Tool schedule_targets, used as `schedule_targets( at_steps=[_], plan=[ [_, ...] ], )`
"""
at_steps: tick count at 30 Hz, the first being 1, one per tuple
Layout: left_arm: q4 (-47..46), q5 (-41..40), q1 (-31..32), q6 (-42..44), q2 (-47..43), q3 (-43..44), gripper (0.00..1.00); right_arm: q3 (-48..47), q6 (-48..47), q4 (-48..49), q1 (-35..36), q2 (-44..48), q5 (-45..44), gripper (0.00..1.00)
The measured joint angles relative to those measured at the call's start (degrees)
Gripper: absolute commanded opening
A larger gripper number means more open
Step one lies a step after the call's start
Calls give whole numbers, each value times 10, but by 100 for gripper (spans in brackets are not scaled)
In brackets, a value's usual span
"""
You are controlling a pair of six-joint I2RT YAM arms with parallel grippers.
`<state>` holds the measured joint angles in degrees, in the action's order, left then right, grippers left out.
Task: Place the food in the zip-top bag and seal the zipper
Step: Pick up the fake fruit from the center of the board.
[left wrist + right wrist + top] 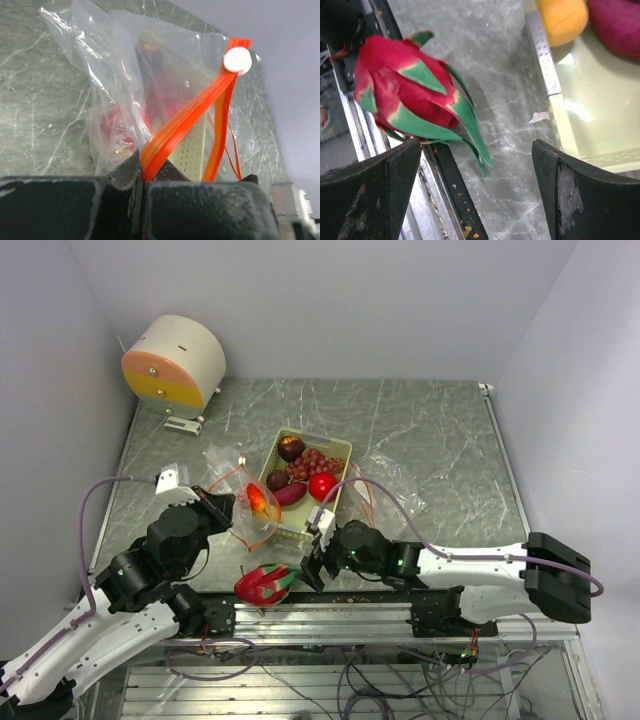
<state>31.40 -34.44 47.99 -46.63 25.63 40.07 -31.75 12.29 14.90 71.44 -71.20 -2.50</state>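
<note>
At the near edge, right gripper (475,195) gapes beside dragon fruit (405,95); left gripper (144,172) clamps bag zipper (185,122)

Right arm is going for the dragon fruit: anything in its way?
Nothing visible does. The right gripper is open, with only bare table between it and the dragon fruit, which lies at the table's near edge. The tray sits off to the other side.

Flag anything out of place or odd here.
The dragon fruit lies apart from the tray, down at the table's near edge, overlapping the metal rail. It could roll off. Nothing else stands out.
</note>
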Motion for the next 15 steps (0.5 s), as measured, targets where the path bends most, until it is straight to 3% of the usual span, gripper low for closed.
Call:
schedule_targets(
  at_steps=[6,15],
  plan=[
    [18,-3,0,8,-10,0,7,3,-22,9,-11,-67,80,75],
    [35,-10,0,12,-30,3,7,-5,-47,20,-11,-145,113,75]
  ],
)
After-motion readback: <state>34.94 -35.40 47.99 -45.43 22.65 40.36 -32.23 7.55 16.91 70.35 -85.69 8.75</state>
